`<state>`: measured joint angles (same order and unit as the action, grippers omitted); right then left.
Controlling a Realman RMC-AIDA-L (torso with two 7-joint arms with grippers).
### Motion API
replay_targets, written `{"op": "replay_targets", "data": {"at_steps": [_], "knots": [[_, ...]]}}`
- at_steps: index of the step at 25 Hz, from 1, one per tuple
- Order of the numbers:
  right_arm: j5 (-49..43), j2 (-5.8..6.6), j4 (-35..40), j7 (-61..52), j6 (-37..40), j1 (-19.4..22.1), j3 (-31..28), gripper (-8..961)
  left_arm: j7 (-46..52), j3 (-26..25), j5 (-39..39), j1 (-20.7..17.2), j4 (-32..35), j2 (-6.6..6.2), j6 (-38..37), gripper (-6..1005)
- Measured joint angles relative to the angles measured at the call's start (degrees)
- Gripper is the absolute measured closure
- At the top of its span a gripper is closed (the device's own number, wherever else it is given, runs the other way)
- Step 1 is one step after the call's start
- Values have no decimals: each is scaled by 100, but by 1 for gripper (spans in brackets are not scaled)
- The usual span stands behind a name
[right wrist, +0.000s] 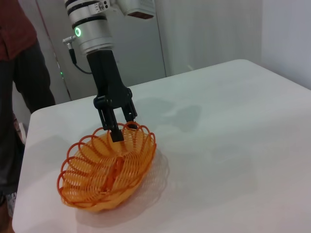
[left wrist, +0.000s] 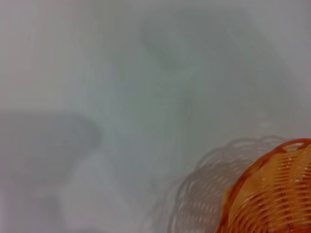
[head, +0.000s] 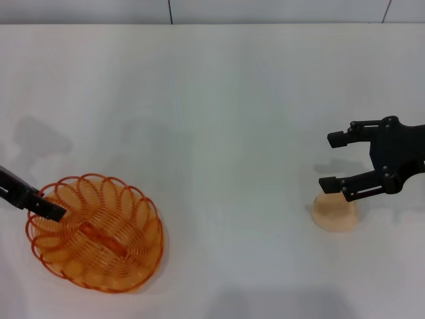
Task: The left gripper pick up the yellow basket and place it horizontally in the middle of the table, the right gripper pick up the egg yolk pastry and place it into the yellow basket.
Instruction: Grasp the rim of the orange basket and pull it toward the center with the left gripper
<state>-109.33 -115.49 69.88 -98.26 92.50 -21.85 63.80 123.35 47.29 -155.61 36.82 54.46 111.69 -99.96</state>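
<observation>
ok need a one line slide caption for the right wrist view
Left gripper straddles the yellow basket's looped rim on the white table, bystander at the table's edge.

1 basket [head: 99, 232], 1 pastry [head: 335, 213], 2 end effectors, 1 table [head: 219, 119]

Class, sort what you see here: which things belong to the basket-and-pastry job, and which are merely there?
Belonging to the job:
orange-yellow woven basket
pale beige domed pastry
left hand, at the basket's rim
right hand, open above the pastry
white table

Merely there:
person in dark red shirt, standing beyond the table
</observation>
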Motion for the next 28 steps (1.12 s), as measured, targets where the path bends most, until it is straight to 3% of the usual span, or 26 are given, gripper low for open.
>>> {"op": "replay_targets", "data": {"at_steps": [10,15,28], "knots": [[0,9,0,0,22,-3,0,84,23,-1,-38,49,-92,64,85,345],[-1,12,0,0,31,0,0,85,14,4,-72,70,-178,83,100,566],[0,18,0,3,32,6,-9,84,20,74,-176,62,-216,115,207,617]]}}
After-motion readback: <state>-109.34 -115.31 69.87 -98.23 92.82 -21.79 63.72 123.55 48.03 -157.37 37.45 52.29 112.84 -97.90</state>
